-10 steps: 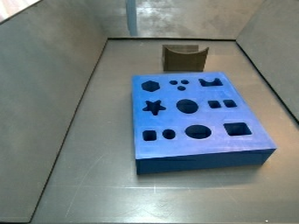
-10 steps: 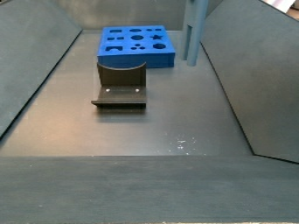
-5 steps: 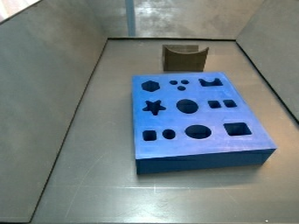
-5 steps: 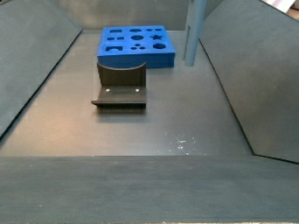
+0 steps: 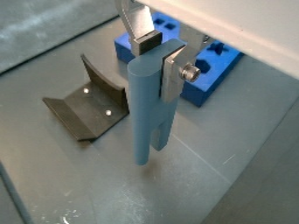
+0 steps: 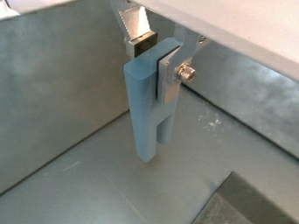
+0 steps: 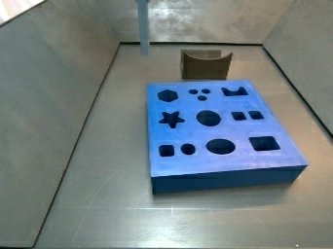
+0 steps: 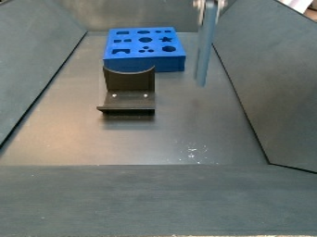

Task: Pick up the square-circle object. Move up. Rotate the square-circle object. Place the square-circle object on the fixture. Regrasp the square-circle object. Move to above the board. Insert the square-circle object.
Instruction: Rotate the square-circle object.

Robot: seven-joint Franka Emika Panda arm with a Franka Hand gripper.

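My gripper [image 5: 159, 54] [image 6: 156, 52] is shut on the upper end of the square-circle object [image 5: 146, 109] [image 6: 147, 109], a slim light blue-grey peg that hangs upright, clear of the floor. In one side view only the peg shows [image 7: 143, 24] [image 8: 206, 42]; in the other the gripper's fingertips also show at the top edge. The fixture [image 7: 204, 64] [image 8: 128, 89] [image 5: 87, 109], a dark block with a notched top, stands on the floor beside the hanging peg. The blue board [image 7: 221, 131] [image 8: 148, 48] [image 5: 211, 68] with dark cut-outs lies flat beyond the fixture.
Grey sloping walls [image 7: 65, 88] [image 8: 266, 83] enclose the floor on all sides. The peg hangs between the fixture and the wall [image 6: 59, 96] near it.
The peg has come lower: its tip now reaches further down in both side views. Board and fixture have not moved.
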